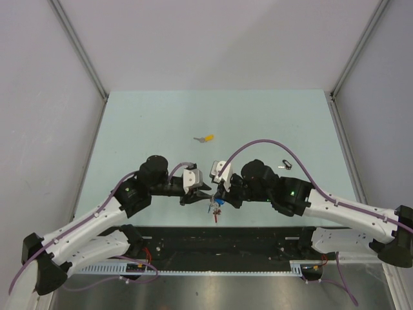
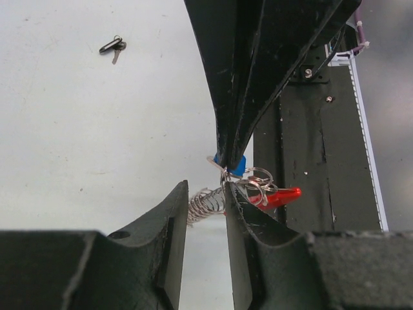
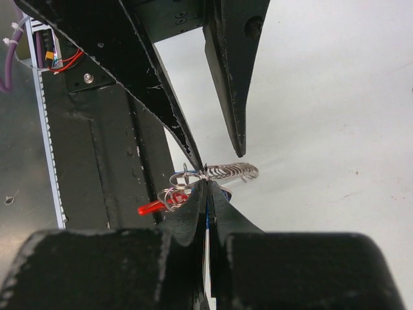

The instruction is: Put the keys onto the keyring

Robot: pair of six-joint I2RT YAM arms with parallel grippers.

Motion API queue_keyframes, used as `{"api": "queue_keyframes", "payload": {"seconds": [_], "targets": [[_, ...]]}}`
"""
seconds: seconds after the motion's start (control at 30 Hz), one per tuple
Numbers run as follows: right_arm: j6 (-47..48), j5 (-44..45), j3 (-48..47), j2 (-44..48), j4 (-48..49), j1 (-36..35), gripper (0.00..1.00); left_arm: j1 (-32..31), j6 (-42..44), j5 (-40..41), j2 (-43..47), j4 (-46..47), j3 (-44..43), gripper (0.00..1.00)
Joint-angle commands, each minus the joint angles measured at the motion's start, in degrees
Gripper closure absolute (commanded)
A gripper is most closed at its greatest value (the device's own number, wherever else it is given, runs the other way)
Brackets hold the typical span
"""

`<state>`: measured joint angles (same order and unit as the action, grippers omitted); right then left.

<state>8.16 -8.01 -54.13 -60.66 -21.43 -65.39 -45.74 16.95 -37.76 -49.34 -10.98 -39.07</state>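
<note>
My right gripper [image 3: 207,184] is shut on the blue-capped key [image 2: 237,166], holding it well above the table's near edge [image 1: 218,201]. The keyring [image 2: 258,184], a cluster of small silver rings, hangs at that key's tip. Its red strap [image 2: 284,195] points one way and its coiled silver chain [image 2: 206,203] the other. My left gripper [image 2: 204,194] faces the right one, jaws apart. One left fingertip [image 3: 193,155] touches the ring cluster. The chain lies across the gap just beyond the tips. A yellow-capped key [image 1: 206,137] lies alone farther back.
A small black ring with a clip [image 1: 284,165] lies on the table behind the right arm, also seen in the left wrist view [image 2: 113,46]. The black base rail [image 1: 219,236] runs right under the held cluster. Grey walls [image 1: 64,97] enclose the pale green tabletop [image 1: 161,116].
</note>
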Motion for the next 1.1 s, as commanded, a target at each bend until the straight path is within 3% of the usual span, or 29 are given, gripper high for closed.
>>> {"api": "queue_keyframes", "payload": {"seconds": [0.0, 0.37, 0.7, 1.07], "targets": [[-0.3, 0.9, -3.0, 0.7, 4.3, -0.4, 1.00, -0.4, 0.0, -1.4, 1.7, 0.5, 1.5, 0.64], [-0.4, 1.5, -3.1, -0.2, 5.0, -0.6, 1.00, -0.3, -1.0, -0.9, 3.6, 2.1, 2.7, 0.61], [-0.6, 2.3, -3.0, -0.4, 6.0, -0.9, 1.00, -0.7, -1.2, 1.4, 2.8, 2.3, 3.2, 0.72], [-1.1, 3.5, -3.1, 0.5, 6.5, -1.8, 1.00, -1.6, -1.0, 3.5, 2.1, 1.7, 3.4, 0.73]]}}
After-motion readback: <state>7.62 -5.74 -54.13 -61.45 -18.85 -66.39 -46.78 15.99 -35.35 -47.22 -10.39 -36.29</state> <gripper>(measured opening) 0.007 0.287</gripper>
